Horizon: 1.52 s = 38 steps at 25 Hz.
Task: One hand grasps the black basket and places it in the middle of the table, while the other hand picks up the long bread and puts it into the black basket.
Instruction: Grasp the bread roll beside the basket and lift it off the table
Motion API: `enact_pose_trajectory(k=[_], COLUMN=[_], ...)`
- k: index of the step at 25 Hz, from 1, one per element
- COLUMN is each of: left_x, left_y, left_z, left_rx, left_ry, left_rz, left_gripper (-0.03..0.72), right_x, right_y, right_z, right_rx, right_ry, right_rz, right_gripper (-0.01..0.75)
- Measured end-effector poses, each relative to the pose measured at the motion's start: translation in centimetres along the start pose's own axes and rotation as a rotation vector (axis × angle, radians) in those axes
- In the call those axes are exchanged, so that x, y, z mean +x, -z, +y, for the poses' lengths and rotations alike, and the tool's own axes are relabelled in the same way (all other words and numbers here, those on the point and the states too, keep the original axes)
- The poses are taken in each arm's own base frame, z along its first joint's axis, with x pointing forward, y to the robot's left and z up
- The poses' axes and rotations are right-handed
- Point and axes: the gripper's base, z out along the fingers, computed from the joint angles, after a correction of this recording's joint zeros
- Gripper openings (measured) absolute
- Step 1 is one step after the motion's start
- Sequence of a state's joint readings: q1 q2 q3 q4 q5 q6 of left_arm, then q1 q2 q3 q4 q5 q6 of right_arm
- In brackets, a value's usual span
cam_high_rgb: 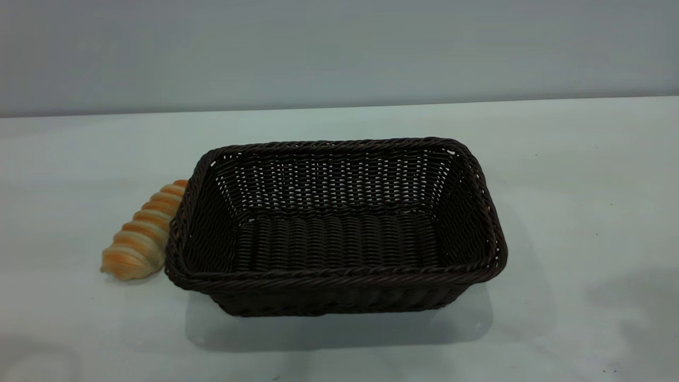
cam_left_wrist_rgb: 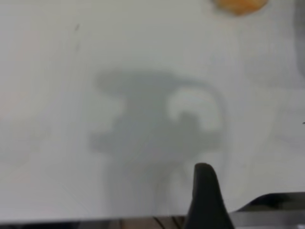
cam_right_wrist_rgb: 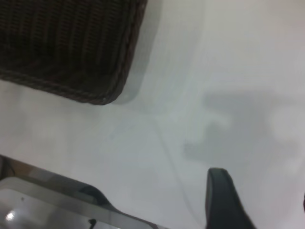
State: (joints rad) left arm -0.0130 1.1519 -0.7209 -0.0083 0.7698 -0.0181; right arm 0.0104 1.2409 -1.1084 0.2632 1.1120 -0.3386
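- Desk: broad, flat, pale grey-white top w/ a few tiny dark specks; plain grey wall behind it in ext. view.
- Black basket: large rectangular dark brown-black woven wicker basket, flared openwork sides, braided rim. Stands upright on desk, roughly mid-desk in ext. view, long side toward camera. Interior holds nothing. Shadow on desk below its near side.
- Black basket, right wrist view: one rounded corner w/ braided rim visible, resting on desk; well apart from the gripper finger in that view.
- Long bread: small elongated loaf, golden-orange crust ridges, pale cream spiral grooves, tapered ends. Lies on desk outside the basket, at basket's left end in ext. view. Set at a slant; its far end is hidden behind the basket rim, near end points toward camera. Just beside basket wall; contact cannot be told.
- Long bread, left wrist view: only an orange end shows at frame edge, well apart from the gripper finger.
- Left gripper: one dark finger visible over bare desk, arm shadow cast on desk ahead of it. Holds nothing visible; second finger out of frame, but gripper is open. Not seen in ext. view.
- Right gripper: one dark finger visible over bare desk, near basket corner side; faint shadow on desk. Holds nothing visible; part open. Not seen in ext. view.
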Motion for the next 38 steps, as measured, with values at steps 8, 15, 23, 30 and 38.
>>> enact_pose_trajectory(k=[8, 15, 23, 30, 38], left_x=[-7.6, -10.0, -10.7, -9.5, -8.7], left_y=[-6.5, -13.7, -18.1, -22.4, -24.9], left_z=[-0.5, -0.5, -2.6, -3.1, -3.1], left_rx=[0.052, 0.050, 0.054, 0.056, 0.063], left_ry=[-0.274, -0.328, -0.425, -0.436, -0.421], left_rz=[0.100, 0.073, -0.031, 0.012, 0.058], left_gripper=[0.555, 0.555, 0.555, 0.555, 0.389], right_x=[1.3, 1.4, 1.4, 1.4, 1.4], right_y=[0.5, 0.3, 0.3, 0.3, 0.3], right_z=[0.6, 0.6, 0.6, 0.6, 0.6], right_rx=[-0.014, -0.019, -0.023, -0.023, -0.024], right_ry=[-0.006, -0.009, -0.011, -0.010, -0.010], right_rz=[-0.022, -0.016, -0.017, -0.017, -0.018], right_gripper=[0.419, 0.419, 0.419, 0.419, 0.419])
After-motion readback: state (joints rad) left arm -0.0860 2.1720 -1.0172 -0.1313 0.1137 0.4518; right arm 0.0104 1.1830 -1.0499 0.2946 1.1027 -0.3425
